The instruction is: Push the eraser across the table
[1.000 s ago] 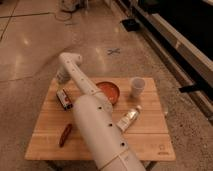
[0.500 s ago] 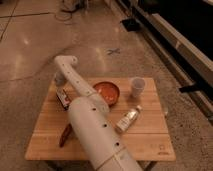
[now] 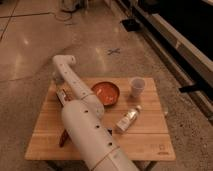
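Finding 1. The eraser lies on the desk near the far corner on the side away from the cup, close alongside the arm.

Finding 2. The tool hangs off the bent wrist just beyond the eraser, low over the desk edge. Its fingers are closed on nothing. Contact with the eraser cannot be confirmed.

Finding 3, handling (judgement). The eraser is a small, light, stiff block. Its rubbery base will likely drag on the wood and spin if struck off-centre. It should be met low on a long side, near the middle, with the closed fingertips. No grasp is needed.

Finding 4, change. Compared with a second ago, the wrist has swung further toward that corner. The eraser does not appear to have shifted. The bowl and bottle have not moved.
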Controlling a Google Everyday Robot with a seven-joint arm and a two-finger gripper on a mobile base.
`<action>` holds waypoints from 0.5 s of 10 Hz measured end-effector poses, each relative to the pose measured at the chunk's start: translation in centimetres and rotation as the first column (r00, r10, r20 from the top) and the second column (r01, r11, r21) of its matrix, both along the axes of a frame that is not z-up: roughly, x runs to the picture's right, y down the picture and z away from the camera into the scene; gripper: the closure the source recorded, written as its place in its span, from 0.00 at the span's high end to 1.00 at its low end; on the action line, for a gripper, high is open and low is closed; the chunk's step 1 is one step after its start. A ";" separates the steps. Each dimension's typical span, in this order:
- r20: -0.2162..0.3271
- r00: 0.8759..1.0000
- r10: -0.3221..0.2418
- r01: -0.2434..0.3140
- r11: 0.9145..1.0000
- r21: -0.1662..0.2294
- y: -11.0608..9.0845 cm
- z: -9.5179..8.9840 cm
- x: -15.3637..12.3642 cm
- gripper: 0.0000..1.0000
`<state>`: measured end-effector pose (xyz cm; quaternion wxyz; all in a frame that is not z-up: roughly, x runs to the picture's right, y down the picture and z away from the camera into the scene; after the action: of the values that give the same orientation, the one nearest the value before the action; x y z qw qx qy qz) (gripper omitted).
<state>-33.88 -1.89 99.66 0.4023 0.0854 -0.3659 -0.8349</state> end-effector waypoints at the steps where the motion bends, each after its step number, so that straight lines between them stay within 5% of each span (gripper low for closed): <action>1: 0.002 1.000 0.003 -0.003 1.000 0.004 -0.3 -0.1 0.0 0.00; 5: -0.007 1.000 -0.011 0.011 1.000 0.009 0.0 0.4 -0.2 0.00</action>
<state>-34.05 -1.87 100.01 0.3985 0.0825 -0.3614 -0.8389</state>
